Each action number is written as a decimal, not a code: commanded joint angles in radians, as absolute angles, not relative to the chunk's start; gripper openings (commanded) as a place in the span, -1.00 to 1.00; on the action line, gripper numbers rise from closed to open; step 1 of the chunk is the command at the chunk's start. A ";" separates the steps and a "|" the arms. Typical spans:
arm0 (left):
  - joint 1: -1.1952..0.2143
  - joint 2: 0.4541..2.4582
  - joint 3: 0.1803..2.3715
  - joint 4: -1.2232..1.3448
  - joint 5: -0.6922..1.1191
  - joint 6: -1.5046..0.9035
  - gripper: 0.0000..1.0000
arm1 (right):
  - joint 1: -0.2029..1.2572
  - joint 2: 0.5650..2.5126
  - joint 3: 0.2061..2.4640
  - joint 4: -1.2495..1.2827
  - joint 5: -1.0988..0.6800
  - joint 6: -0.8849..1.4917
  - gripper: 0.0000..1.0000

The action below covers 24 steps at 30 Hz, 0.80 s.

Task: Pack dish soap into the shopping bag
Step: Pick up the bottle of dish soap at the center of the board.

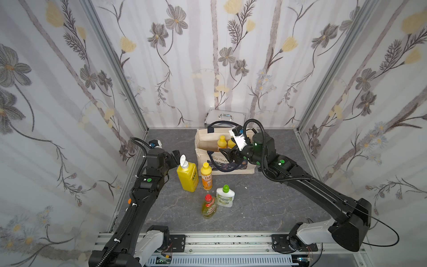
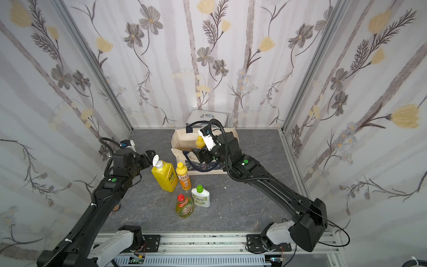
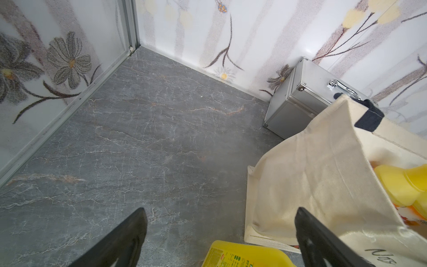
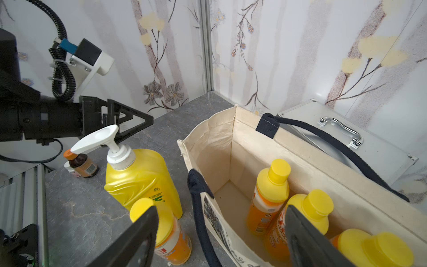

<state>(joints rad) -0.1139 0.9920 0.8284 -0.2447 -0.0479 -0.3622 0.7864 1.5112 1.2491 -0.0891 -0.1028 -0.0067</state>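
The shopping bag [image 1: 204, 139], a cream tote with navy handles, stands open at the back of the table. In the right wrist view it [image 4: 212, 148] holds three slim orange dish soap bottles with yellow caps [image 4: 270, 191] [image 4: 307, 208] [image 4: 374, 249]. My right gripper [image 1: 223, 152] hangs open over the bag's front rim and holds nothing [image 4: 220, 210]. In front of the bag stand a big yellow pump bottle [image 1: 187, 175], a fourth orange bottle [image 1: 206, 175], a white green-capped bottle [image 1: 225, 196] and a clear yellow-green red-capped one [image 1: 209, 205]. My left gripper [image 1: 176, 153] is open beside the pump head, empty [image 3: 220, 210].
A silver metal case [image 1: 225, 118] with a handle lies against the back wall behind the bag. A small brown bottle with an orange cap [image 4: 80, 164] stands by the left wall near the left arm. Flowered walls close in three sides.
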 commanded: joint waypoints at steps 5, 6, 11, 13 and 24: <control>-0.113 0.976 0.845 -0.242 -0.054 -0.359 1.00 | 0.885 1.494 1.130 0.036 -0.202 0.063 0.55; -0.113 0.972 0.846 -0.246 -0.052 -0.359 1.00 | 0.892 1.491 1.115 0.046 -0.216 0.070 0.54; -0.114 0.950 0.862 -0.260 -0.058 -0.360 1.00 | 0.906 1.434 1.030 0.030 -0.235 0.082 0.52; -0.114 0.947 0.861 -0.256 -0.058 -0.359 1.00 | 0.916 1.389 0.973 0.018 -0.229 0.080 0.54; -0.114 0.972 0.854 -0.246 -0.053 -0.357 1.00 | 1.001 1.289 0.829 -0.036 -0.149 0.105 0.56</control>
